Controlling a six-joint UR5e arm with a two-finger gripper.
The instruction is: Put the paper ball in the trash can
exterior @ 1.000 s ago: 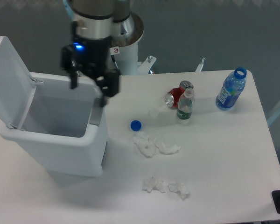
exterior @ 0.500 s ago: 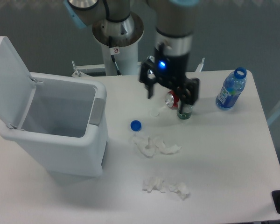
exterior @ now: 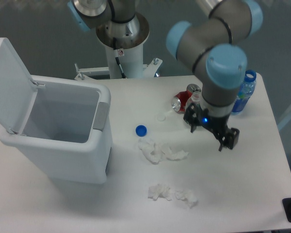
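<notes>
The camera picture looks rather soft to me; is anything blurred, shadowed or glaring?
Fixed camera view: evenly lit and slightly soft overall; the trash can casts a faint shadow on the table; the gripper shows a small blue light; no strong glare.

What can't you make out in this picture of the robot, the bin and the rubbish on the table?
- Inside of the trash can: its near wall hides the bottom, so any contents are unseen.
- Green-labelled bottle and blue bottle: largely hidden behind the arm.
- Paper ball: unclear which of the crumpled white pieces on the table it is.
</notes>
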